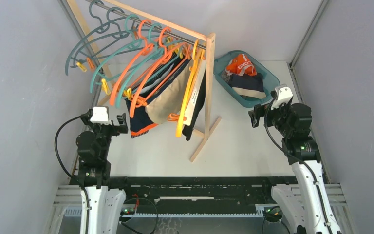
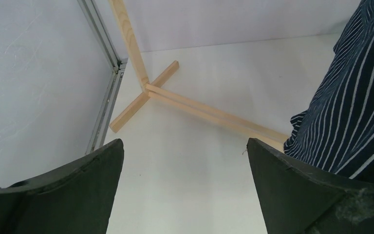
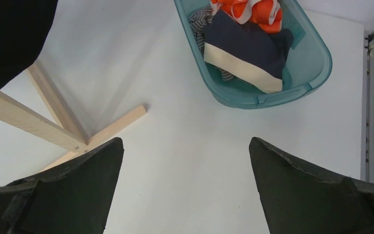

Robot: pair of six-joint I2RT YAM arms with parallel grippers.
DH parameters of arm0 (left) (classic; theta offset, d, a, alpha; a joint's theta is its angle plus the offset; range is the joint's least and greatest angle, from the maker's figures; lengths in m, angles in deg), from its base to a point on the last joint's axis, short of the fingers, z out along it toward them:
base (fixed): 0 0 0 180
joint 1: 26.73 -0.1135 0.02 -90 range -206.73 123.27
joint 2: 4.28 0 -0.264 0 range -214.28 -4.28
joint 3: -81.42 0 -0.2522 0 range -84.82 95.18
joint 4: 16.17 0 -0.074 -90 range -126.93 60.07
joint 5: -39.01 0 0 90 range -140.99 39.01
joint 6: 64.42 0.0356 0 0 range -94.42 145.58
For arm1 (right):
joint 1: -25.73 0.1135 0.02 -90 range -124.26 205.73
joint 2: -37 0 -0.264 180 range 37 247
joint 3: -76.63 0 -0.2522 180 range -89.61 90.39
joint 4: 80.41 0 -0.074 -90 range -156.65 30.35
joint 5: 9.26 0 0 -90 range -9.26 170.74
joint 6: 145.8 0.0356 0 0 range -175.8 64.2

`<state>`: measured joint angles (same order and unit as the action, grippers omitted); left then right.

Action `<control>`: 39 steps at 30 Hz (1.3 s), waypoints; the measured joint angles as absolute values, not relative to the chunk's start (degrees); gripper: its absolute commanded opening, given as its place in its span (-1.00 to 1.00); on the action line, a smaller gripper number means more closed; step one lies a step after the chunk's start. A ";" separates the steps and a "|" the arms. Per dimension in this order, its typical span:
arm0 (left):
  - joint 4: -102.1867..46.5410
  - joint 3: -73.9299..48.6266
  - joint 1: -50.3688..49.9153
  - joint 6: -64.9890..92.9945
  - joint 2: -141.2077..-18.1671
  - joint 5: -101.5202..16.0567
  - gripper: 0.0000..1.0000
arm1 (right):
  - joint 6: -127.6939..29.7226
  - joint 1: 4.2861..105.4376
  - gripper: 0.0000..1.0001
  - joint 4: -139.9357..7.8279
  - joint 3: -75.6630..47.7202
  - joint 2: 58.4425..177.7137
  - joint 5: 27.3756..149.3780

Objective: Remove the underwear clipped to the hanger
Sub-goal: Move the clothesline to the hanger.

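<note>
Closest to you in the left wrist view are the two dark fingers (image 2: 78, 195) of the left gripper (image 2: 185, 142). They stand wide apart, with only the white table (image 2: 195, 122) between them. The underwear (image 1: 160, 95) hangs from the orange, teal and yellow hangers (image 1: 141, 63) on the wooden rack (image 1: 209, 73). A navy striped brief (image 2: 350, 97) hangs just beyond the right-hand finger, outside the gap, and you cannot tell whether it touches that finger. From above, this gripper is just beside the lower corner of the navy brief with orange trim (image 1: 139, 127). Next to that one hang the beige brief (image 1: 168, 108) and the black brief (image 1: 198, 111). The right gripper (image 3: 186, 140) also has its fingers spread wide and holds nothing. It is well apart from the hanging pieces and near the teal basket (image 3: 321, 63), which holds some cloths. The orange cloth (image 3: 246, 9) in the basket has white letters, something like "ONG" seen from above, but you cannot read the whole word. The white waistband (image 1: 193, 101) of the black brief carries small dark print, too small to read. The striped brief is cut off by the picture edge, the hanging pieces overlap each other, and the clips are mostly hidden.
</note>
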<state>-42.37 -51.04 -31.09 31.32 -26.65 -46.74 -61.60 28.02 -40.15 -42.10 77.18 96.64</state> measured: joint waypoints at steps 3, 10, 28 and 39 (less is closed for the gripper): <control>-42.70 -51.04 -31.06 31.32 -26.50 -46.59 0.99 | -61.32 28.35 0.99 -40.56 -41.84 77.20 96.59; -42.72 -51.04 -30.98 31.36 -26.24 -46.28 0.99 | -60.88 28.52 1.00 -42.33 -41.09 77.20 96.70; -43.82 -48.27 -30.98 33.35 -26.06 -46.04 0.99 | -61.38 32.08 1.00 -45.04 -40.02 78.10 99.92; -44.28 -48.27 -30.98 34.45 -26.83 -45.19 0.99 | -67.66 48.24 1.00 -48.04 -39.91 85.44 109.77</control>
<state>-44.28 -48.27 -30.98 34.45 -26.83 -45.19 -67.66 48.24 -48.04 -39.91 85.44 109.77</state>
